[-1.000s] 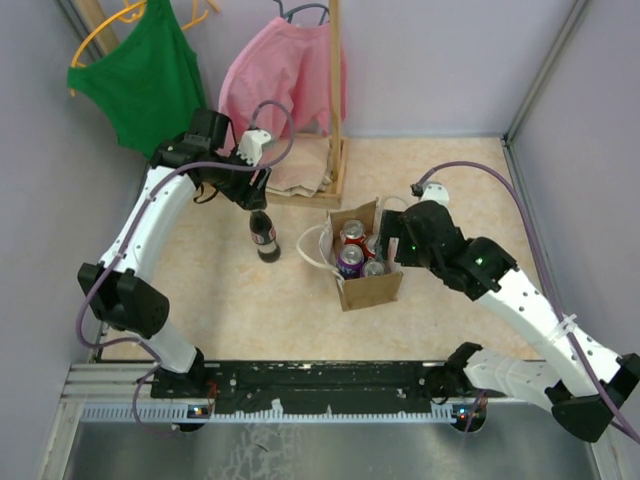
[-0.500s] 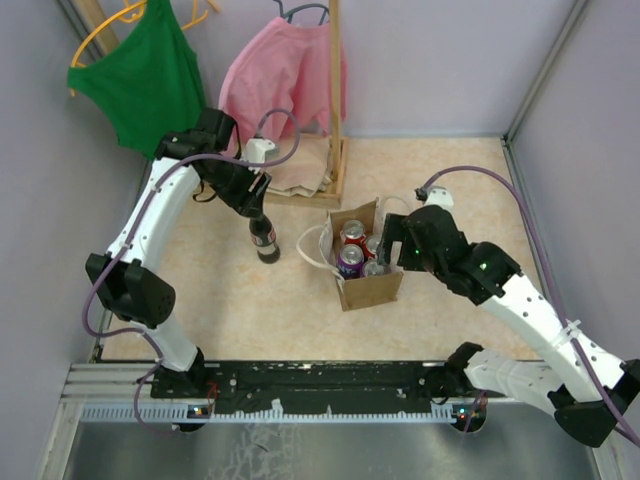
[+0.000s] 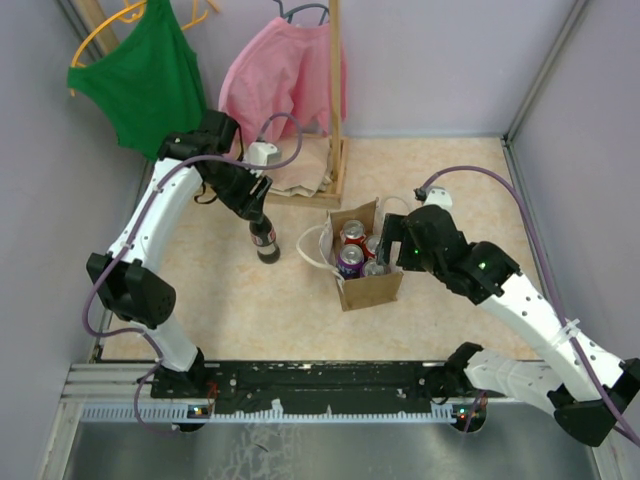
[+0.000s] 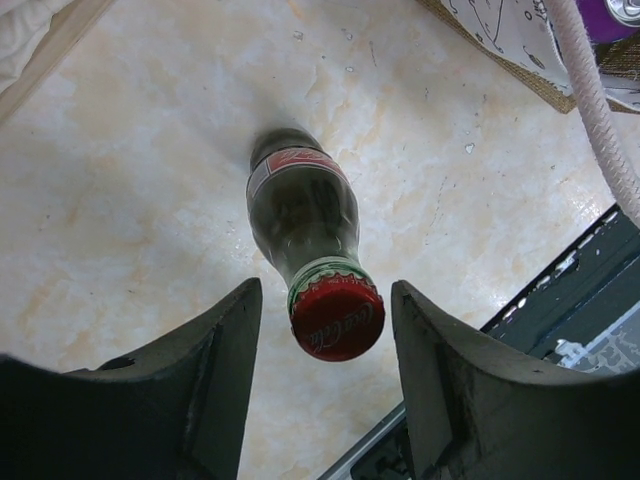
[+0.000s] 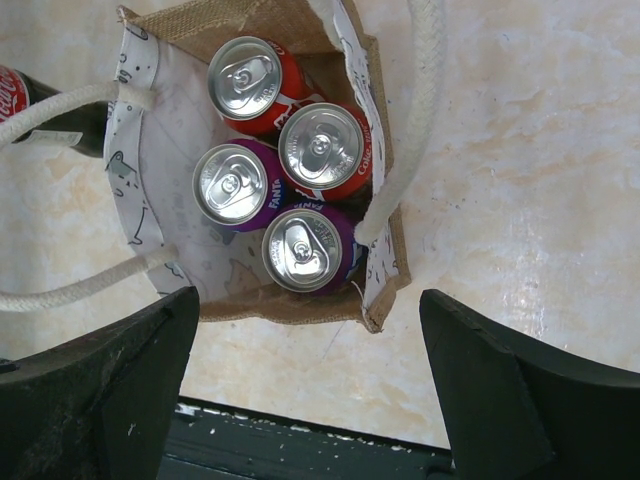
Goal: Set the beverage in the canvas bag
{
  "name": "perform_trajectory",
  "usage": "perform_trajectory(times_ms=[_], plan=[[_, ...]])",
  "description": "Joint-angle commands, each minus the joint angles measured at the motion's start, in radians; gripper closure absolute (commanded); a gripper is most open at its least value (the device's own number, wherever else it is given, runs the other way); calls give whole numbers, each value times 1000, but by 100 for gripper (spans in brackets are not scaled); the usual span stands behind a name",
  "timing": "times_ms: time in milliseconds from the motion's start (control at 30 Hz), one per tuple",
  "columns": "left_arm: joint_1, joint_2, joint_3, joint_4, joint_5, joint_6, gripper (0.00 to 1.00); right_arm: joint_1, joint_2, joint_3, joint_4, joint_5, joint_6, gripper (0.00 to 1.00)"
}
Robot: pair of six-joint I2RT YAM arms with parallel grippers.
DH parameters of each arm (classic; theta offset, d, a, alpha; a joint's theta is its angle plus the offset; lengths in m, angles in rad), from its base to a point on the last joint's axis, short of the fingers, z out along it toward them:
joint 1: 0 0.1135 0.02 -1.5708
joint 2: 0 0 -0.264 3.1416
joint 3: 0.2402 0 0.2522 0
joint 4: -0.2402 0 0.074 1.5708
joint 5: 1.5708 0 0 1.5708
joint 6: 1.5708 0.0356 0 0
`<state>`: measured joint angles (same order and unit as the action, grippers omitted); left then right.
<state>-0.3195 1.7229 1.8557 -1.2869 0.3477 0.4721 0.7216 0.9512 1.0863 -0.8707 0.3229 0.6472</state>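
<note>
A dark cola bottle [image 3: 264, 240] with a red cap stands upright on the floor left of the canvas bag [image 3: 372, 290]. My left gripper [image 3: 255, 204] is open just above it; in the left wrist view the cap [image 4: 336, 315] sits between the two fingers without touching them. The tan canvas bag [image 5: 290, 305] with white rope handles holds several cans, red and purple. My right gripper [image 3: 392, 252] is open and empty over the bag's right side.
A wooden rack [image 3: 335, 110] with a green top [image 3: 150, 85] and a pink garment [image 3: 280, 80] stands at the back. Purple-grey walls close in left, back and right. A black rail [image 3: 320, 380] runs along the near edge.
My left gripper has come down a little over the bottle's cap. My right gripper shifted slightly and now holds still over the bag.
</note>
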Motion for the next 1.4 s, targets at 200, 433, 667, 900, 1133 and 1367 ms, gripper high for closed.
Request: perform_trajectory(times_ms=[200, 433, 667, 900, 1133, 1367], plan=[[-15, -14, -31, -5, -12, 18, 42, -10, -2, 3, 28, 0, 2, 8], [-24, -19, -53, 38, -21, -1, 42, -10, -4, 0, 27, -4, 2, 8], [-36, -15, -52, 60, -26, -9, 47, -10, -10, -10, 28, -7, 7, 8], [-48, -23, -65, 88, -23, -23, 61, -10, -12, -17, 29, -7, 6, 5], [-51, -43, -103, 123, -40, -26, 50, -10, -5, -14, 37, -12, 5, 5], [-59, -42, -119, 139, -31, -31, 41, -11, 7, -3, 39, -16, -5, 5]])
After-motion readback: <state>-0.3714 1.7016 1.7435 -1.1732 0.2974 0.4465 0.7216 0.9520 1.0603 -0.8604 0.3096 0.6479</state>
